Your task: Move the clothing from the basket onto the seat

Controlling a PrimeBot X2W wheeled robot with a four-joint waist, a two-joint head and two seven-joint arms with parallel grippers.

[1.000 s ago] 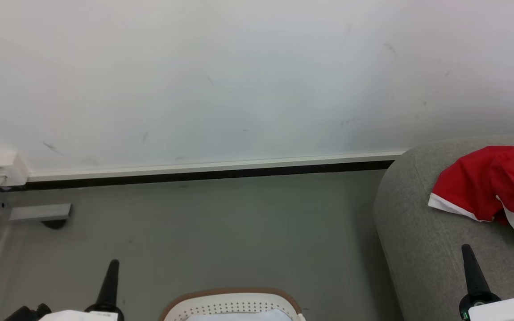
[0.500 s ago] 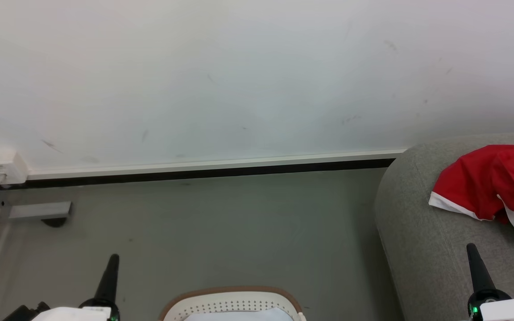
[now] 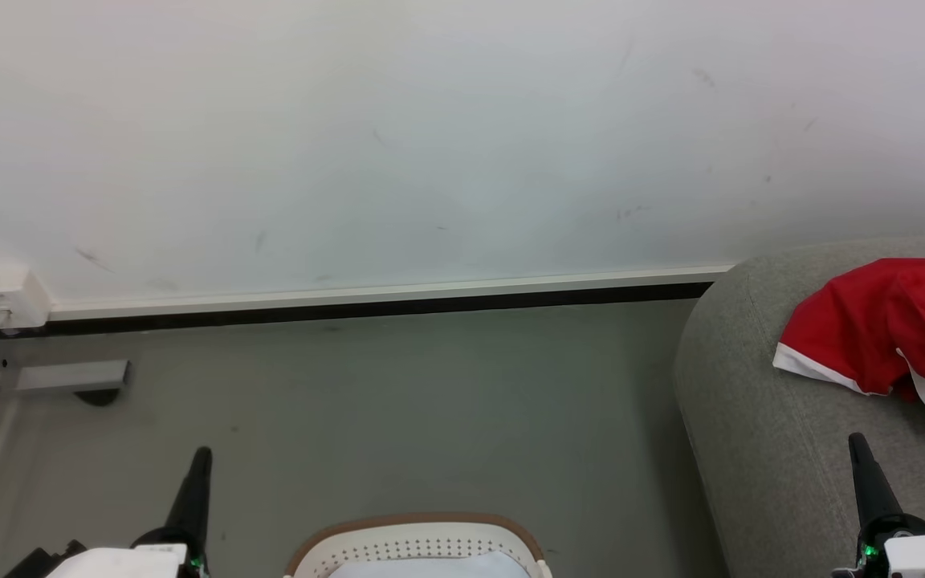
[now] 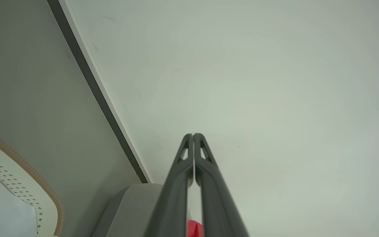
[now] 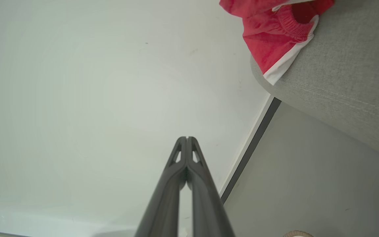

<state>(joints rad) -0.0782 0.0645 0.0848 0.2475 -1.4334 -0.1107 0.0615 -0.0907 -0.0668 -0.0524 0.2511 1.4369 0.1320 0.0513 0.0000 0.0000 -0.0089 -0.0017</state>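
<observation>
The red clothing (image 3: 888,329) with white hem bands lies heaped on the light grey seat (image 3: 759,417) at the right edge of the head view; the right wrist view has the clothing (image 5: 268,36) on the seat (image 5: 350,75) too. The off-white perforated basket (image 3: 418,546) with its brown rim sits at the bottom centre, white padding inside; its rim (image 4: 28,168) is also in the left wrist view. My left gripper (image 3: 199,457) is shut at lower left, fingertips together (image 4: 192,135), holding nothing. My right gripper (image 3: 857,441) is shut and empty (image 5: 187,138) in front of the seat.
A white wall with a dark skirting strip (image 3: 366,309) runs across the back. A white box (image 3: 1,301) and a grey metal bracket (image 3: 69,376) stand at the left by a frame. Grey floor (image 3: 398,409) lies between basket and wall.
Both grippers have crept slightly outward and up the picture. The scene has shifted a little as the head camera moved. The clothing on the seat lies as before.
</observation>
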